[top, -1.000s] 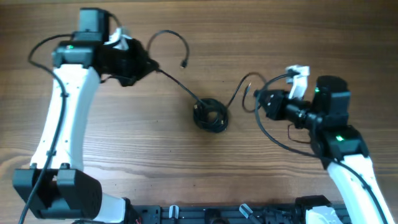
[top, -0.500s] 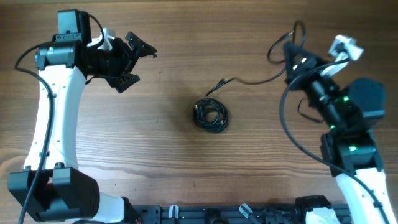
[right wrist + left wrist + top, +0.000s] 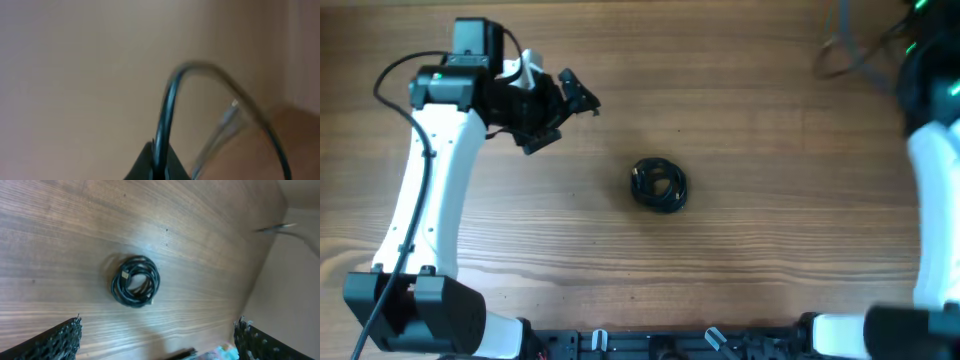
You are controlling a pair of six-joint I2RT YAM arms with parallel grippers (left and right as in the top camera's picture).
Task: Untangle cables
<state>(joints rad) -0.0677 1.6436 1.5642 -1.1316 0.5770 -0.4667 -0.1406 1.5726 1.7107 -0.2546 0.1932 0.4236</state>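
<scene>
Cables (image 3: 660,186) lie flat in a near-round coil, favouring no direction.

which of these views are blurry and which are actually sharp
Left wrist: sharp, evenly lit, the coil of cables crisp. Overhead: the coil is sharp too, but the right arm is smeared near the top-right corner. Right wrist: badly blurred, the loose cable streaked against a plain beige background.

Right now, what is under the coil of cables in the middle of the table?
Through the middle of the coil, only the wooden table shows. Whatever lies directly beneath the coil itself is covered.
</scene>
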